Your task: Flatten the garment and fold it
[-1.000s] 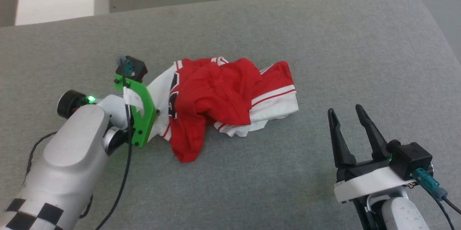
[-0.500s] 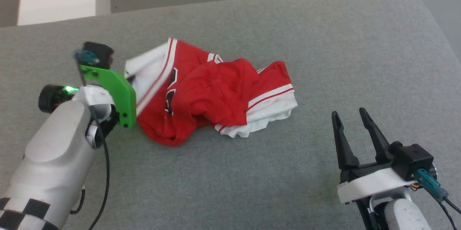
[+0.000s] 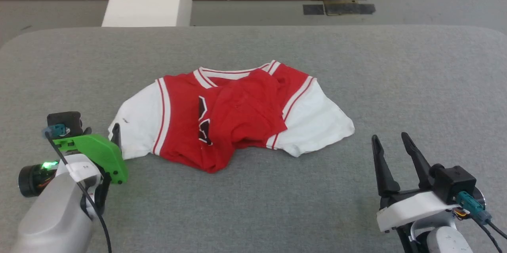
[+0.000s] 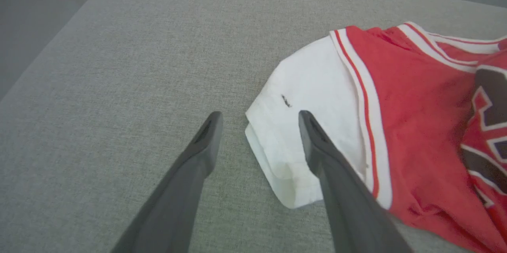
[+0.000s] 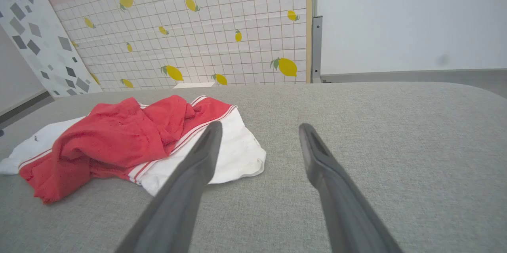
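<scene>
Head view: the red shirt (image 3: 237, 118) lies on the surface (image 3: 277, 213), sleeves spread but body bunched over its graphic, so flattening looks half done, folding unstarted. Left wrist view: left gripper (image 4: 259, 113), jaws apart, empty, at the shirt's sleeve edge. Right wrist view: right gripper (image 5: 259, 125), jaws apart, near the other sleeve.

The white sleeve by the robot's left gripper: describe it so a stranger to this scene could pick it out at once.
On the broad grey padded surface lies a crumpled red shirt with two white sleeves. Take the sleeve at the open left gripper's fingertips. Unlike the other sleeve, it carries a small dark mark.
</scene>
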You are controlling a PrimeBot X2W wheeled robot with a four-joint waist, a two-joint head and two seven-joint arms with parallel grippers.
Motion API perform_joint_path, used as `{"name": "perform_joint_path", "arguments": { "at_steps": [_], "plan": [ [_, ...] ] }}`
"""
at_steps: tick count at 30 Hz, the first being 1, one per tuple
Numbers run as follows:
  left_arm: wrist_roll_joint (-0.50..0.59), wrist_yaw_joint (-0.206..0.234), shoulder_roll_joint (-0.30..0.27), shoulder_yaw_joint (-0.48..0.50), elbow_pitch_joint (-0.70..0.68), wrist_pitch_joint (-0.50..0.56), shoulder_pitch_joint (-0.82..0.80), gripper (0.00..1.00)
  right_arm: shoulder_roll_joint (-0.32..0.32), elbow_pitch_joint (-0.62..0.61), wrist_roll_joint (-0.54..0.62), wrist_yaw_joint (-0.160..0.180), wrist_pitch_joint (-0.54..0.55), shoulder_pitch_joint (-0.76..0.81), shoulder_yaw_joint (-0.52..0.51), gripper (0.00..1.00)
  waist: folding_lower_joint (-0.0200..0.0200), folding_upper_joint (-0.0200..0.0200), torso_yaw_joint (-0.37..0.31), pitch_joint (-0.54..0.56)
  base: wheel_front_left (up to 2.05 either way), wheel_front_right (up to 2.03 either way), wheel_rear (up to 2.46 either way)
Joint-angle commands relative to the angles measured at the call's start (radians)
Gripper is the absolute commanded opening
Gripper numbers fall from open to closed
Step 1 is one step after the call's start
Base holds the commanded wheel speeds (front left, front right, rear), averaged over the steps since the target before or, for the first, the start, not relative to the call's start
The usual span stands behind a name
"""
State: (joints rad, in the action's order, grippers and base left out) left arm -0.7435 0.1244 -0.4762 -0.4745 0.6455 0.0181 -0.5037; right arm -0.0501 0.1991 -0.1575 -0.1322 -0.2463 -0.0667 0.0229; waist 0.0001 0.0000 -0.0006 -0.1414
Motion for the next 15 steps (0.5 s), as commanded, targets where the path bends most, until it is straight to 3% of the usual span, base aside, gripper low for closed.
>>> {"name": "perform_joint_path", "arguments": {
  "at_steps": [1, 7, 11, 15],
  "plan": [
    [-0.018, -0.001, 0.015, 0.01, -0.011, -0.039, 0.01, 1.0, 0.0, 0.003, 0.005, 0.002, 0.002, 0.001, -0.004, 1.0, -0.0001, 0.0, 0.025, 0.02, 0.0, 0.0, 0.0],
    [0.027, -0.027, 0.057, 0.032, -0.112, -0.263, 0.062, 1.0, 0.0, 0.007, 0.01, 0.002, 0.028, 0.014, -0.018, 1.0, -0.0001, 0.0, 0.055, 0.046, 0.0, 0.0, 0.0],
    [0.154, -0.02, 0.104, 0.113, -0.319, -0.279, 0.154, 1.0, 0.0, -0.008, 0.026, 0.002, 0.087, 0.016, -0.03, 1.0, -0.0001, 0.0, 0.087, 0.056, 0.0, 0.0, 0.0],
    [0.333, -0.028, 0.177, 0.155, -0.518, -0.279, 0.305, 1.0, -0.009, -0.006, 0.05, 0.002, 0.212, -0.011, -0.035, 1.0, -0.0001, 0.0, 0.128, 0.057, 0.0, 0.0, 0.0]
  ]
}}
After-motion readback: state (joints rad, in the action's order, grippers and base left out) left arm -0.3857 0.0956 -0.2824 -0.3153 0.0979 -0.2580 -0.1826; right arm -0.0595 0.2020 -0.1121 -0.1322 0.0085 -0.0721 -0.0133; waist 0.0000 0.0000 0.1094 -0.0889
